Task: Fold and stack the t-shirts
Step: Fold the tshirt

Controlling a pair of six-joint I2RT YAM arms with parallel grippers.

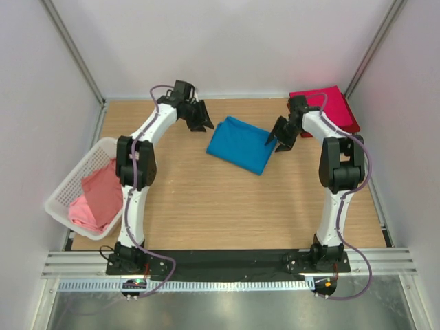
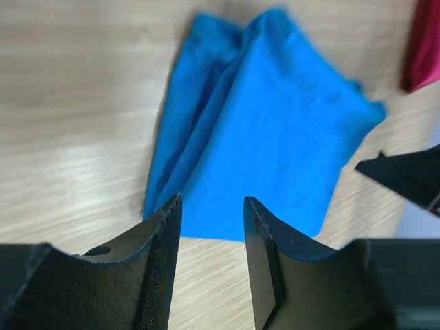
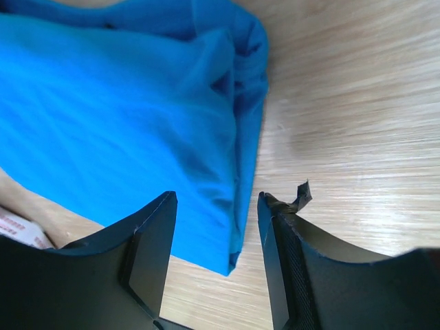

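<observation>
The left gripper [image 1: 203, 122] at ten o'clock and the right gripper [image 1: 276, 140] at three o'clock are flanking the folded blue t-shirt [image 1: 240, 144] mid-table, both spread and empty. Stacking looks next, calling for pinching it and carrying it onto the red t-shirt [image 1: 330, 106] at two o'clock. I'm counting one blue, one red, and pink t-shirts [image 1: 100, 196], number unclear, in one basket [image 1: 72, 180] at eight o'clock.

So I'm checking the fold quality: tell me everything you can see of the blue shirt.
The blue shirt is bright, soft-looking cotton, folded into a rough rectangle lying flat and slanted on the wooden table, mid-width toward the far side. Loose creases bunch along one folded edge. The open right tool is over its right edge; contact is unclear. The open left tool is just off its left corner.
</observation>
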